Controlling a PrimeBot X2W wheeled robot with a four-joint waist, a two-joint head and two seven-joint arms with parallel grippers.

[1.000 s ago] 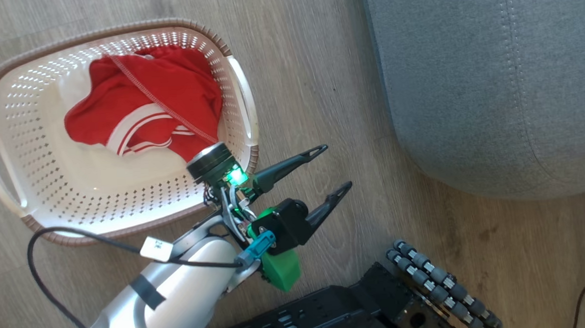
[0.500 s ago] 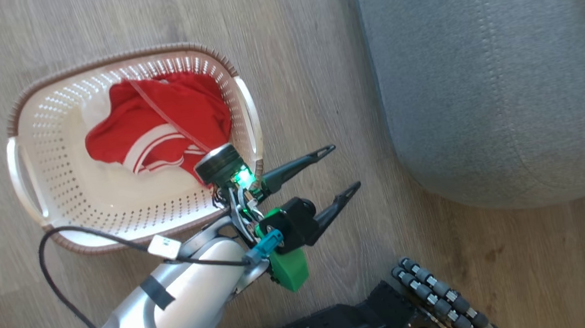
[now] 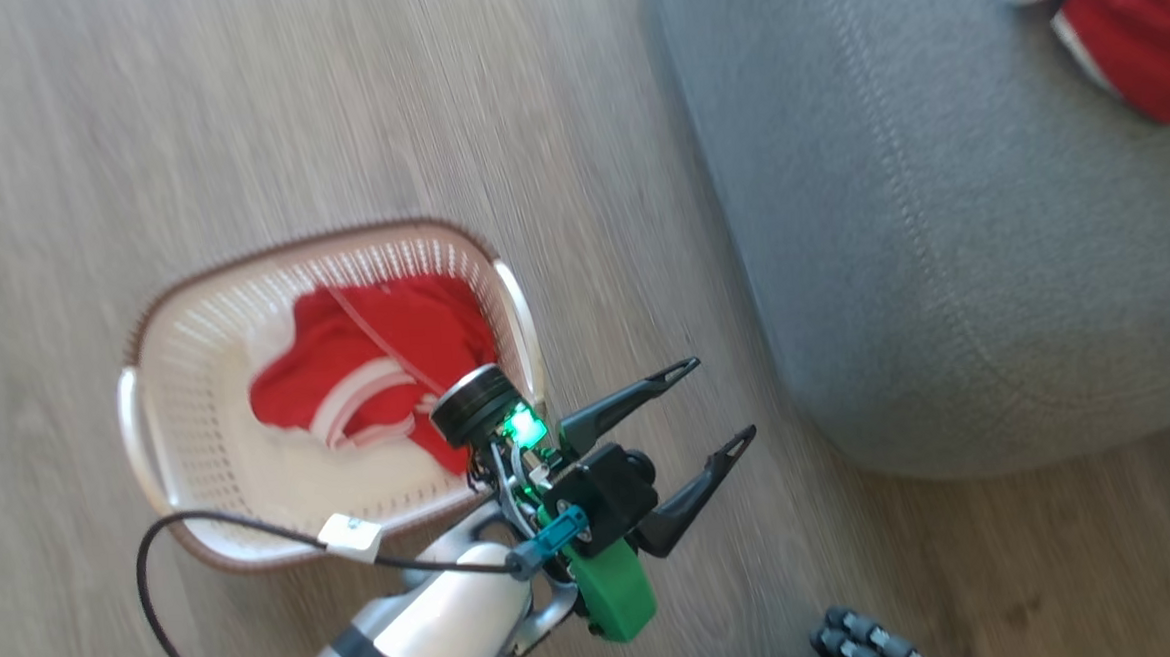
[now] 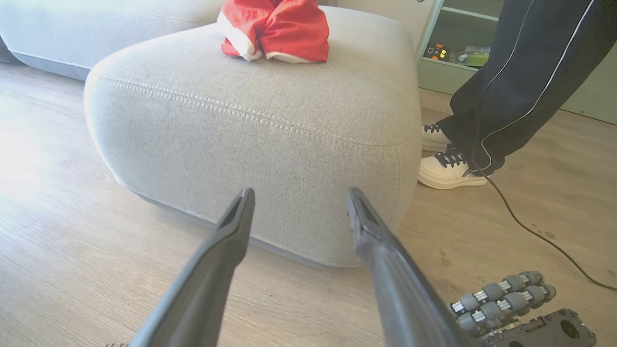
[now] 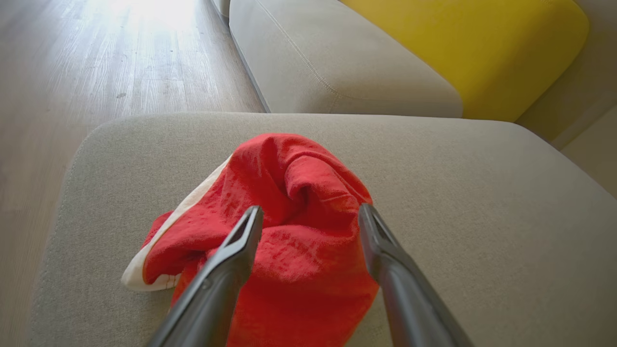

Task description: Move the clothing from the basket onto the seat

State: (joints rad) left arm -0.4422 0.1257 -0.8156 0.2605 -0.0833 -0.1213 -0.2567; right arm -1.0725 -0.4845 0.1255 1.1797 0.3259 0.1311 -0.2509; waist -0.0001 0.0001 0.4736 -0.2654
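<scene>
One red garment with white bands lies bunched in the cream basket on the wood floor. My left gripper hangs open and empty just right of the basket, between it and the grey seat. In the left wrist view, my left gripper points at the seat's rounded side. A second red garment rests crumpled on the seat. My right gripper hovers open just over that garment. This garment also lies at the head view's top right corner.
A person's dark trouser legs and white shoes stand beside the seat, with a thin cable on the floor. My base's roller wheels sit near the seat. A yellow cushion and another grey cushion lie beyond.
The head camera has swung, so basket and seat sit lower in the picture and the garment on the seat has come into view. My left gripper stays open beside the basket.
</scene>
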